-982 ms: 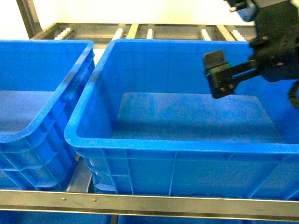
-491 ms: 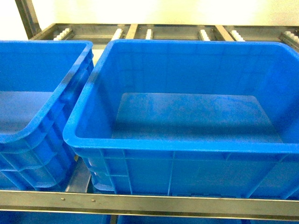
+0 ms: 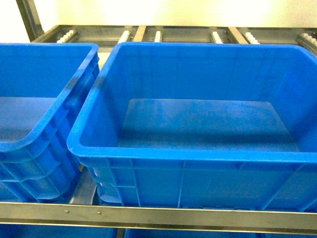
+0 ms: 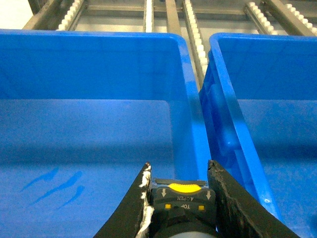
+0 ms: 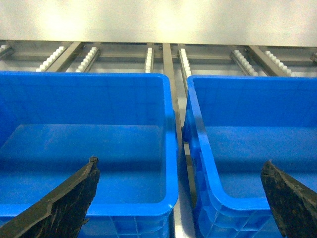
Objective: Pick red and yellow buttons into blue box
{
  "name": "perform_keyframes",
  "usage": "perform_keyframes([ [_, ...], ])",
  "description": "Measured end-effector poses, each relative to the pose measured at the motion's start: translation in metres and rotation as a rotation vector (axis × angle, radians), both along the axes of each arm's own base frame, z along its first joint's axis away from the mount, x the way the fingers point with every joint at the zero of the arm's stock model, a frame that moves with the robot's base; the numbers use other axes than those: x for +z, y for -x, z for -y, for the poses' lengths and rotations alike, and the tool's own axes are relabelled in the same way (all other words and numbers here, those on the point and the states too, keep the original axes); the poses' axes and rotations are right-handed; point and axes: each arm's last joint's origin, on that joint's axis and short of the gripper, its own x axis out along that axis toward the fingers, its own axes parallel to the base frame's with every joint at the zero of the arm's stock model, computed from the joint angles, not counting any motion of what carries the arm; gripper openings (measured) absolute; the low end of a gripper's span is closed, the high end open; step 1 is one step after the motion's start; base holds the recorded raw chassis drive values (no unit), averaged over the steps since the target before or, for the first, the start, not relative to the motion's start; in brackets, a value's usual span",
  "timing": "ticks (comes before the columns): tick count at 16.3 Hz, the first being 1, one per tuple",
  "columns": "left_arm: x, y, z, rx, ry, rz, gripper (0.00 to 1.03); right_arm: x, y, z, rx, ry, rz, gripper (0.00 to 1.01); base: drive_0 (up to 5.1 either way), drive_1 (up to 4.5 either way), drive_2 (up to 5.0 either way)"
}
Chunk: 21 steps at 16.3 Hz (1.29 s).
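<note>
Two grippers matter here. A second ago the right arm hung at upper right of the head view; now it is gone from above the blue box [image 3: 198, 158], right gripper [image 5: 181, 198] spread wide and empty. Left gripper [image 4: 179, 191] clamps the yellow button [image 4: 184, 187], likely next to drop.

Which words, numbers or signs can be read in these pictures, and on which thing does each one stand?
"OPEN", printed upside down, on the black body of the yellow button held in the left gripper.
"TOP", also upside down, beside it on the same body.
Two small arrows, on the same body.
No readable text shows on the blue boxes or the metal rack.
</note>
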Motion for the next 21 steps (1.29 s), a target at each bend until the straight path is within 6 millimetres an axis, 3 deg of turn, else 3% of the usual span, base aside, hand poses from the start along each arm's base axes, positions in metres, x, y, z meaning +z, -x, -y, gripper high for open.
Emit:
perform_keyframes([
  [2,0.009,-0.019,0.003,-0.035,-0.007,0.033,0.27,0.0,0.0,0.0,0.0,0.0,0.001,0.98,0.0,0.0,0.0],
  [5,0.024,-0.064,0.02,-0.165,-0.015,0.01,0.27,0.0,0.0,0.0,0.0,0.0,0.001,0.98,0.0,0.0,0.0],
  [11,0.035,-0.171,0.111,-0.615,-0.146,-0.08,0.27,0.0,0.0,0.0,0.0,0.0,0.001,0.98,0.0,0.0,0.0],
  [14,0.027,-0.216,0.148,-0.794,-0.213,-0.23,0.27,0.0,0.0,0.0,0.0,0.0,0.001,0.98,0.0,0.0,0.0],
  [17,0.004,-0.232,0.175,-0.894,-0.376,-0.345,0.27,0.0,0.0,0.0,0.0,0.0,0.001,0.98,0.0,0.0,0.0],
  [20,-0.016,-0.232,0.179,-0.898,-0.489,-0.371,0.28,0.0,0.0,0.0,0.0,0.0,0.001,0.98,0.0,0.0,0.0],
  [21,-0.018,-0.231,0.18,-0.902,-0.499,-0.374,0.39,0.0,0.0,0.0,0.0,0.0,0.001,0.98,0.0,0.0,0.0],
])
